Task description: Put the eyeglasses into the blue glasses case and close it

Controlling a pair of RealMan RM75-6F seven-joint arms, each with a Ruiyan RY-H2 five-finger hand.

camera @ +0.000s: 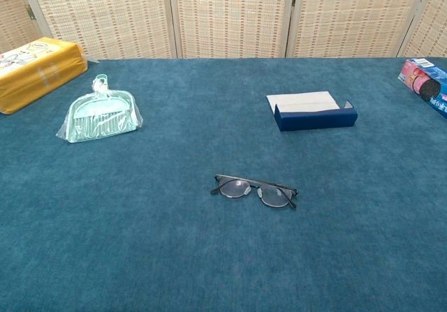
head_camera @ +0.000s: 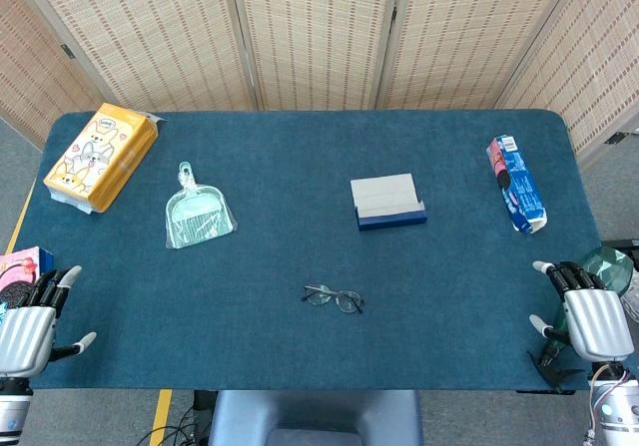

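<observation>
Blue-covered surface [head_camera: 300, 167], backed by woven folding screens [head_camera: 319, 27]. Eyeglasses [head_camera: 333, 297], dark-framed, folded, lying near the front centre of the surface, untouched by either hand. Blue glasses case [head_camera: 390, 211], lid open and laid back, pale lining showing, sited behind and slightly right of the eyeglasses, well apart from them. Left hand [head_camera: 28, 328] at the front left edge, fingers spread, holding nothing. Right hand [head_camera: 589, 316] at the front right edge, likewise released and empty. Other items: yellow tissue pack [head_camera: 100, 157] at far left; green dustpan set in clear wrap [head_camera: 198, 210] beside it; blue biscuit pack [head_camera: 516, 184] at far right.
</observation>
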